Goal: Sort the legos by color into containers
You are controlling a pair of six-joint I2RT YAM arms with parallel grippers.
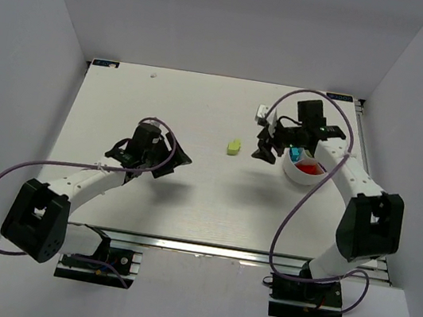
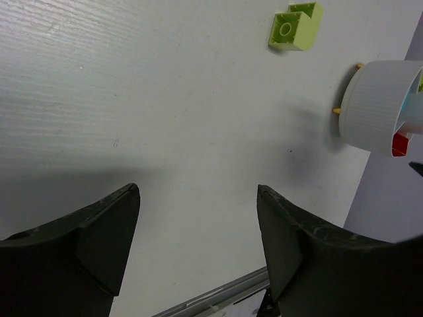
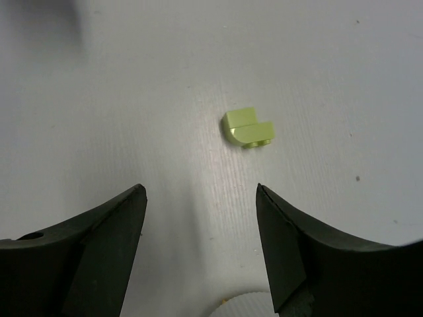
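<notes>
Hovering with the right gripper [image 3: 200, 191] spread wide and empty over the table [image 3: 99, 99]. Catching the rim of the white divided bowl [image 3: 246, 305] just behind its fingertips. Facing a lime lego [image 3: 248, 127] lying ahead, slightly right, apart from both fingers. Holding the left gripper [image 2: 198, 191] parted too, gripping nothing; finding that lime lego far ahead to its right, the bowl farther right, carrying a red lego [image 2: 399, 144] and a cyan lego [image 2: 413, 109].

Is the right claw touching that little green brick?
Apart. The right wrist view shows bare table between the open right gripper and the green brick.
</notes>
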